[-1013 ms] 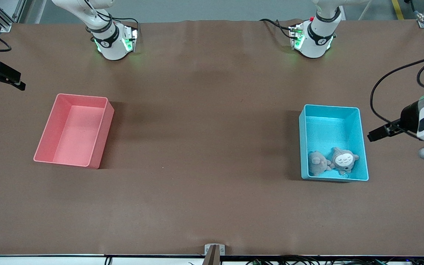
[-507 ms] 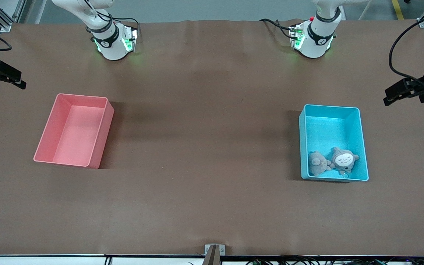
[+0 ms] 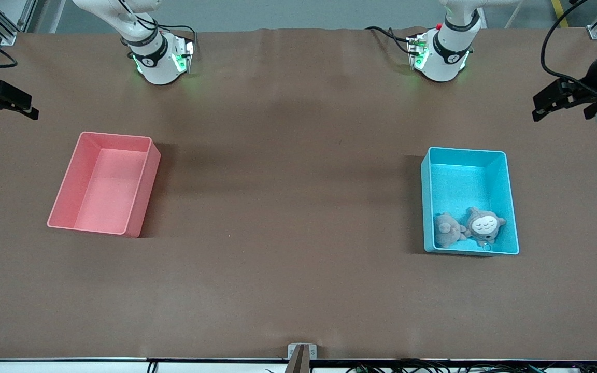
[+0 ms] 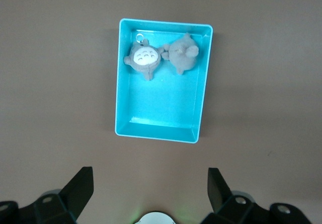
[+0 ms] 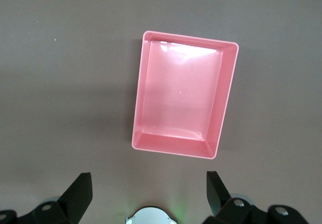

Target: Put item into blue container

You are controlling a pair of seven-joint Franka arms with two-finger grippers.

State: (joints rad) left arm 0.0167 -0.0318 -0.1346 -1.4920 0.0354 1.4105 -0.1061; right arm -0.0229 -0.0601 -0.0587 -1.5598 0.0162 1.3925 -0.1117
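The light-blue container stands toward the left arm's end of the table and shows whole in the left wrist view. Two plush toys lie in its end nearest the front camera: a plain grey one and a grey owl-like one with a white face. My left gripper hangs open and empty high over bare table beside the container. My right gripper is also open and empty, up over the table's right-arm end.
An empty pink bin of like size stands toward the right arm's end. Both arm bases sit along the table's edge farthest from the front camera. A brown mat covers the table.
The left gripper has swung up and away from beside the blue container toward the robots' edge of the table. The right gripper shifted slightly. The toys have not moved.
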